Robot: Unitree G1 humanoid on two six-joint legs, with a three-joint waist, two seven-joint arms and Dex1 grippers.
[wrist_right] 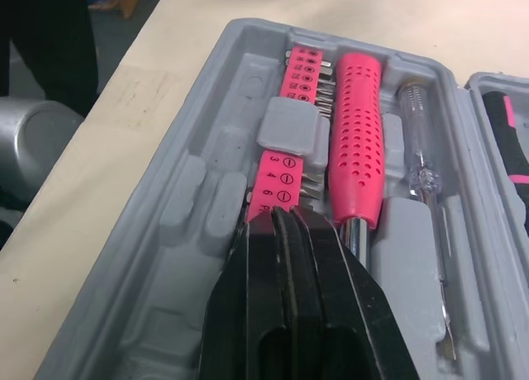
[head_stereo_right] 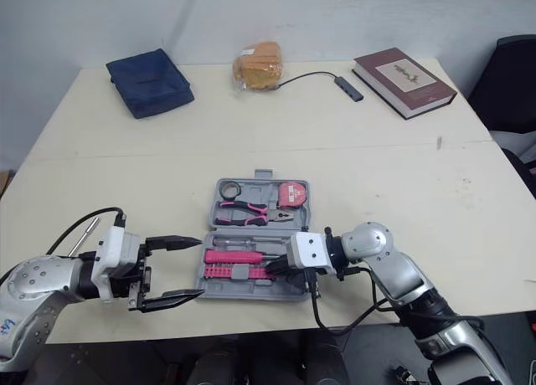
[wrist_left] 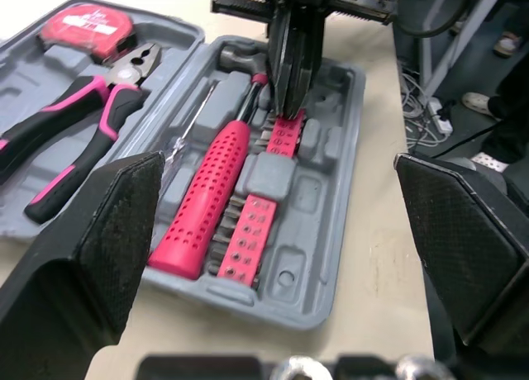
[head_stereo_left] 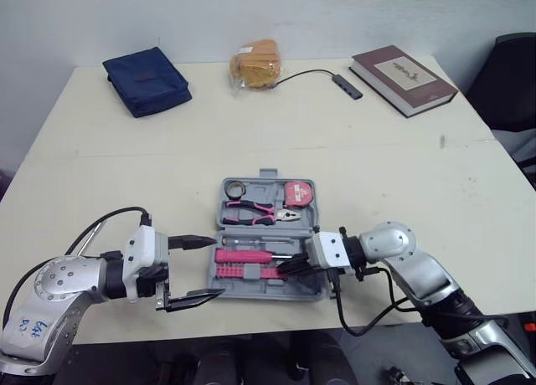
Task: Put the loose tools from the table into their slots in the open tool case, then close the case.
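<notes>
While left claw (head_stereo_left: 216, 268) gapes beside tool case (head_stereo_left: 266, 187), right claw (head_stereo_left: 287, 266) pinched inside it.

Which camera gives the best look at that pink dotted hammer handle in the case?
The left wrist view: the hammer handle lies whole and close, dimples and shaft clear. The right wrist view shows it near, but the right pincer covers its shaft end. The eye views show a small pink bar in the tool case.
</notes>
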